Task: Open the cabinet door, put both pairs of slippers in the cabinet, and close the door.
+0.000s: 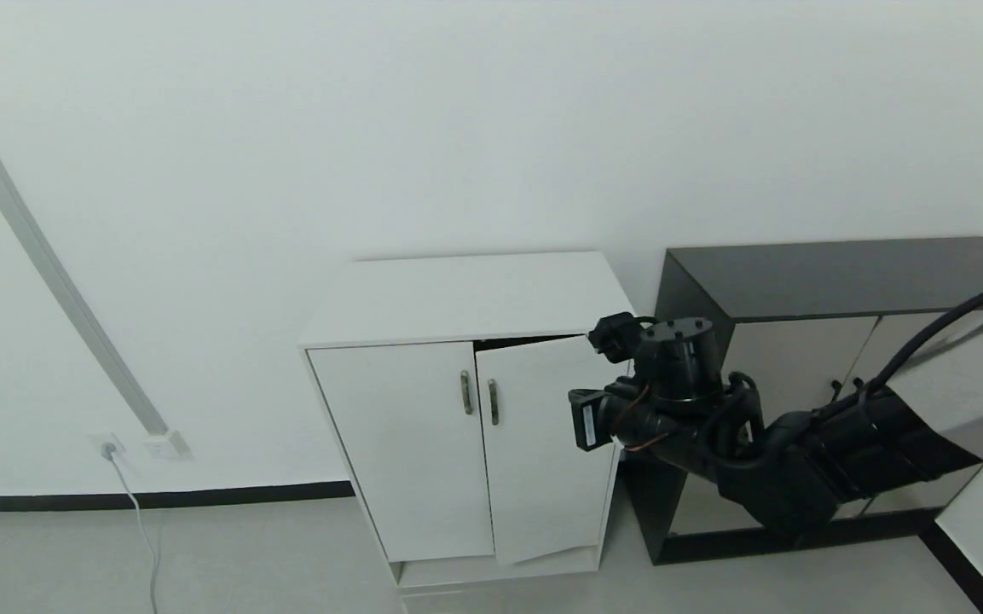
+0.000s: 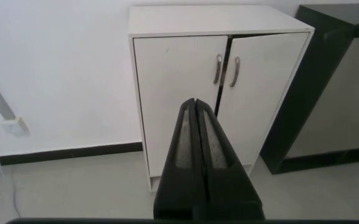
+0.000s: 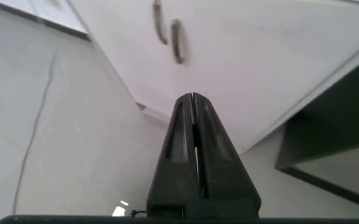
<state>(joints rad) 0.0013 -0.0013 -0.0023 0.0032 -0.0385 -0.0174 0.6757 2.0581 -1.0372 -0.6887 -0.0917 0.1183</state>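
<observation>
A white two-door cabinet point(image 1: 457, 294) stands against the wall. Its right door point(image 1: 542, 452) is slightly ajar, with a dark gap along the top edge, and its left door point(image 1: 406, 452) is flush. Two metal handles point(image 1: 493, 402) sit side by side at the centre. My right arm point(image 1: 670, 401) hangs in front of the cabinet's right edge, level with the ajar door. In the right wrist view my right gripper point(image 3: 195, 99) is shut on nothing, a little off the right door point(image 3: 260, 56) below its handle point(image 3: 177, 42). My left gripper point(image 2: 196, 102) is shut and empty, farther back, facing the cabinet point(image 2: 216, 18).
A black cabinet point(image 1: 841, 273) with light-grey fronts stands right beside the white one. A wall socket point(image 1: 107, 448) with a cable running down to the floor is at the left, under a slanted wall conduit point(image 1: 48, 256). Grey floor point(image 1: 244, 554) lies before the cabinet.
</observation>
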